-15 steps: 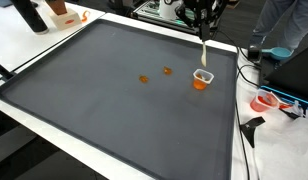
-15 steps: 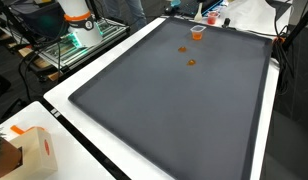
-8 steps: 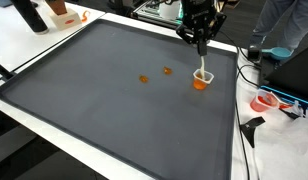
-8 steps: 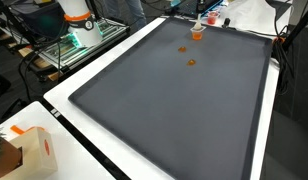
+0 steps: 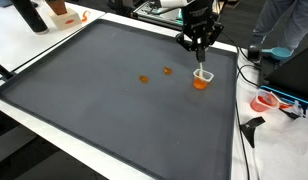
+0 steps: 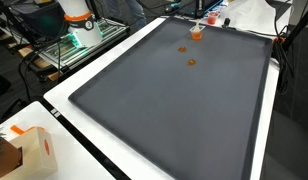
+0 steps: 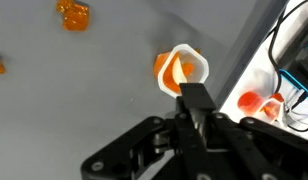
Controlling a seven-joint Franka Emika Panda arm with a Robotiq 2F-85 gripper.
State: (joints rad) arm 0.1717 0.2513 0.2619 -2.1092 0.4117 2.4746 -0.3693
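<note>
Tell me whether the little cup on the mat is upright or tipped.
Upright. The cup stands on its base; the wrist view looks down into its open mouth.

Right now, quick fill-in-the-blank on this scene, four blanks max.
1. The small cup below the claw holds something ___ in colour.
2. On the mat near the cup lie ___ loose orange pieces.
3. The mat is dark ___.
4. The mat rests on a ___ table.
Missing words: orange; two; grey; white.
</note>
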